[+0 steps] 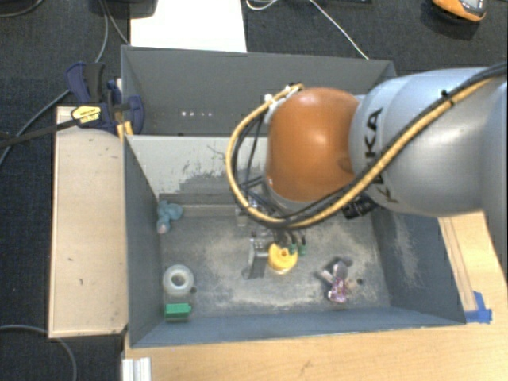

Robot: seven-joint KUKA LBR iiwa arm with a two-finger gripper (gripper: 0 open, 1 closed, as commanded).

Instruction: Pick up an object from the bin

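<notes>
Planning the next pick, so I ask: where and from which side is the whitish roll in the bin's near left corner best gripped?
The whitish roll lies flat, hole facing up, so come straight down and pinch its ring wall on the side toward the bin's middle, through the hole. The left wall and the green block just in front probably crowd its other sides.

A: What's the obj?
B: Small rounded yellow thing (280, 259) w/ a green bit at its upper-right edge.
A: Where?
B: Approx centre of frame, slightly below middle, seen against the grey bin (214, 248) floor. Can't tell its pose.
</notes>
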